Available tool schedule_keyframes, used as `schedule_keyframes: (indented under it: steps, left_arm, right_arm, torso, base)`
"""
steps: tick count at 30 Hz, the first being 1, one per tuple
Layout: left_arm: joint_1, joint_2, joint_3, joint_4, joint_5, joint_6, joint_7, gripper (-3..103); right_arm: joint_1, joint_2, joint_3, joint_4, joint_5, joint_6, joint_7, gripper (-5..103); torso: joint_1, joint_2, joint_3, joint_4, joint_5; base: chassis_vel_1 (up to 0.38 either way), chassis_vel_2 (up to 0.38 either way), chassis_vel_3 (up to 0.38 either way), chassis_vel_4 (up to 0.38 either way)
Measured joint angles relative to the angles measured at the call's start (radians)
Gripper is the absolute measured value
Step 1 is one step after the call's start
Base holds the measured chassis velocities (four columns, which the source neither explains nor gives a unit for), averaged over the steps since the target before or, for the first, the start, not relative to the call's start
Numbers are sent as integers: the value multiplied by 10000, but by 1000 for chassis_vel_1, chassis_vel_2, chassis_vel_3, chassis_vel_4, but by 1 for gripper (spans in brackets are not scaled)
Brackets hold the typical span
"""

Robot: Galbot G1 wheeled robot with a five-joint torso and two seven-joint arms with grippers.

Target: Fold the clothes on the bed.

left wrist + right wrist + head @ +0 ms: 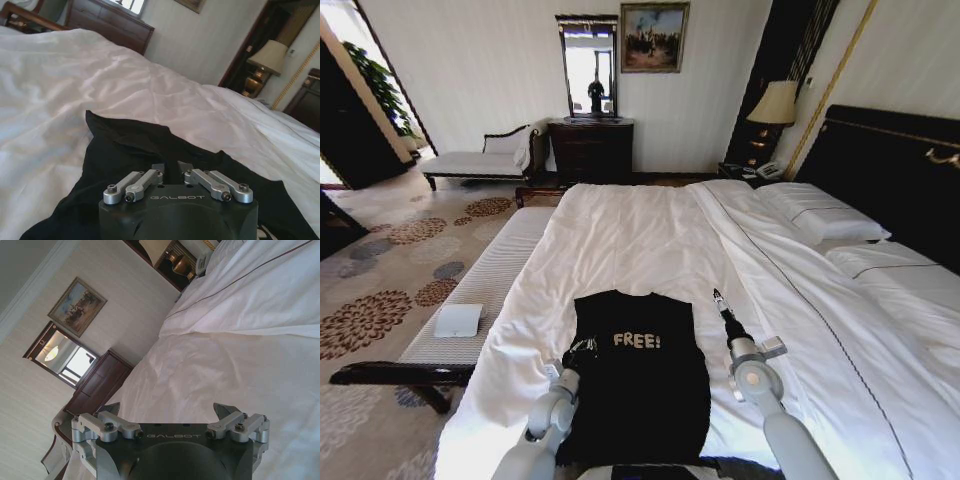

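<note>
1. The black T-shirt (638,375) lies flat at the lower centre of the head view, on the near end of the bed (620,235), with both sleeves already turned in so it forms a narrow column.
2. The left gripper (582,352) sits at the shirt's left edge; in the left wrist view its fingers (159,167) are nearly together over the dark cloth, but whether fabric is pinched between them I cannot tell.
3. The right gripper (718,297) hovers just right of the shirt, jaws released wide and holding nothing.
4. Judged step: lengthwise fold. Both grippers should take matching corners, lift evenly and keep the cloth taut to avoid creases.
5. Readable writing: "FREE!" in white on the chest; "GALBOT" on both gripper housings.
</note>
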Motion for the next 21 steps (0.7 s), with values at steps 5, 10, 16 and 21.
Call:
schedule_keyframes:
  steps: [5,10,16,21]
  left_arm:
    - [148,368,78,60,447,39,21,42]
    - [53,367,103,285,694,-20,60,58]
    - [26,160,333,447,820,3,120,80]
    - [-174,-30,152,239,17,261,-166,90]
  right_arm:
    - [72,-13,-43,-57,31,3,-19,100]
    - [115,-79,-51,-138,68,5,-43,100]
    - [188,-207,-40,-160,174,5,-51,100]
    - [194,-232,-29,-188,191,6,-56,100]
  torso:
    - [0,0,0,1,-2]
    - [0,-1,0,0,-1]
    - [0,-1,0,1,-2]
    - [0,0,0,0,1]
  base:
    - [0,0,0,0]
    - [0,0,0,0]
    - [0,0,0,0]
    - [0,0,0,0]
